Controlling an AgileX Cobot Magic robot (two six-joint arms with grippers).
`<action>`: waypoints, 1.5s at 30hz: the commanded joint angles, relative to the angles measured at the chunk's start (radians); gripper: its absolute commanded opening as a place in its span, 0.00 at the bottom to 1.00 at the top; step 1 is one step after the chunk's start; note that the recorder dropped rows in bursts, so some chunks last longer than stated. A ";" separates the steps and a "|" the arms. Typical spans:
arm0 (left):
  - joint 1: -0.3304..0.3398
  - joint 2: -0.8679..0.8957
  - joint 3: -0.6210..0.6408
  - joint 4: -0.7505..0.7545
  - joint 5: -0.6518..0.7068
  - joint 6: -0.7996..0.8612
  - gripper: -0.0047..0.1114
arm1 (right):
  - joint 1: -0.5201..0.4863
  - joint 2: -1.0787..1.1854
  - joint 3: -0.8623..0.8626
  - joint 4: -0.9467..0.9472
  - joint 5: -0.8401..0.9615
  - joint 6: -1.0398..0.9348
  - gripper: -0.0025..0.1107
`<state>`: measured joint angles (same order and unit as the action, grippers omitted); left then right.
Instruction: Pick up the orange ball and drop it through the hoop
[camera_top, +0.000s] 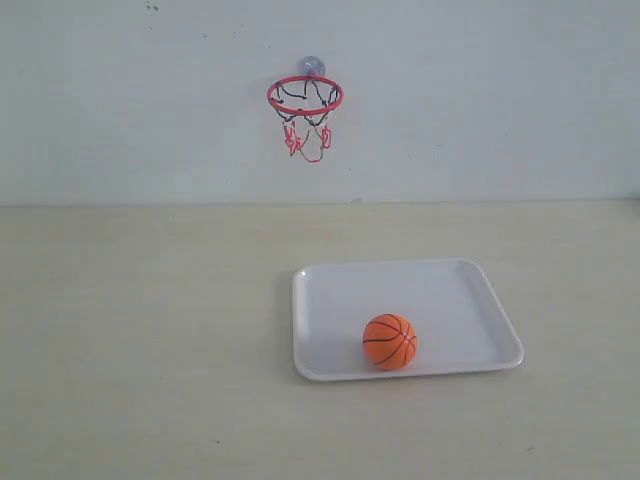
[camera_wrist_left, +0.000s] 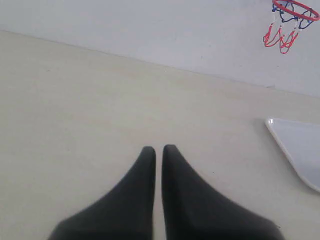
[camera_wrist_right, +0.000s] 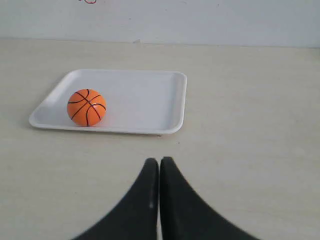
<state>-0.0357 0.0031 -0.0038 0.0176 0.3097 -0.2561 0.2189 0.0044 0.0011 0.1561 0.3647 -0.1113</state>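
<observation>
The orange ball, lower centre, could be knocked away unless the closed, empty left gripper and right gripper are opened.

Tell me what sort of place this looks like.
Probably a staged robot test bench, not a home: a plain pale tabletop against a blank white wall, a toy hoop suction-mounted on it, and one orange ball set in a white tray.
</observation>
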 joint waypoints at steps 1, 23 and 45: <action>0.003 -0.003 0.004 0.001 -0.004 -0.006 0.08 | 0.001 -0.004 -0.001 -0.009 -0.008 0.001 0.02; 0.003 -0.003 0.004 0.001 -0.004 -0.006 0.08 | 0.001 -0.004 -0.001 -0.035 -0.043 -0.194 0.02; 0.003 -0.003 0.004 0.001 -0.004 -0.006 0.08 | 0.001 0.062 -0.194 -0.023 -1.046 0.149 0.02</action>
<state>-0.0357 0.0031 -0.0038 0.0176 0.3097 -0.2561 0.2189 0.0128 -0.0829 0.1373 -0.8502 0.0704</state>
